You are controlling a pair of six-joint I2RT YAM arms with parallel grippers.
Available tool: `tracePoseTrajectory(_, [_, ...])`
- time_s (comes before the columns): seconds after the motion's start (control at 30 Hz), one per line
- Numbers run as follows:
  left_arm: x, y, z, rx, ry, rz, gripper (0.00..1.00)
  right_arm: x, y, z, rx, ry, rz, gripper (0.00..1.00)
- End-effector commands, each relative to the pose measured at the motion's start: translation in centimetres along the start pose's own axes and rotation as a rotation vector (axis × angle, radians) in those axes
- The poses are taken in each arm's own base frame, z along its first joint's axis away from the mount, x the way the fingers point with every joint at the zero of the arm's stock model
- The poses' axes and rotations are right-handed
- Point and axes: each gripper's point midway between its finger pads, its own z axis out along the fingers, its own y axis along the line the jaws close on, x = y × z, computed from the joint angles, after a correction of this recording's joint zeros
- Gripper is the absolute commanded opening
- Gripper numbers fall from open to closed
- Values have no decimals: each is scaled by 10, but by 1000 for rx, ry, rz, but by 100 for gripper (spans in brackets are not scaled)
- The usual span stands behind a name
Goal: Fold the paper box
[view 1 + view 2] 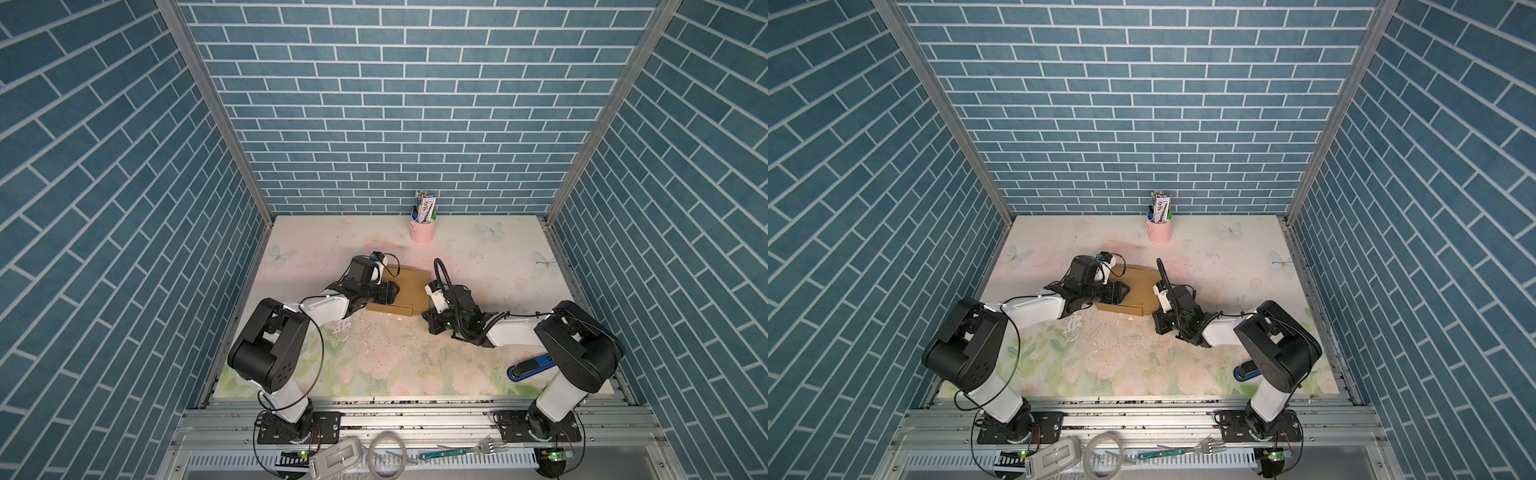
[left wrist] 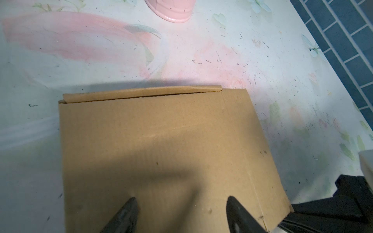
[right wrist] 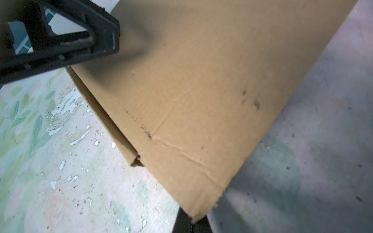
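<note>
One paper box (image 1: 409, 291), left gripper (image 2: 181, 203) spread over it, both wrist views show right gripper (image 3: 191, 224) pinching its corner

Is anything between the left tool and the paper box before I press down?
Nothing visible. The left tool hangs open right over the paper box, with bare cardboard between its fingertips. The right tool is shut on the front right corner, off to the side. The pink cup stands well behind.
</note>
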Motion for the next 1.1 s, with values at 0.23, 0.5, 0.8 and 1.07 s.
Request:
tracePoseTrajectory(0.23, [93,13,7,-31,312,-92,71,-6,16,16,-56,-55,-25,0])
tracePoseTrajectory(0.5, [92,11,7,-28,310,-93,71,-5,17,28,-81,-59,0,0])
tracePoseTrajectory(0.8, [94,10,7,-25,312,-94,71,-10,22,38,-115,-78,33,0])
tracePoseTrajectory(1.07, [95,12,8,-30,316,-92,71,-1,16,29,-77,-49,51,0])
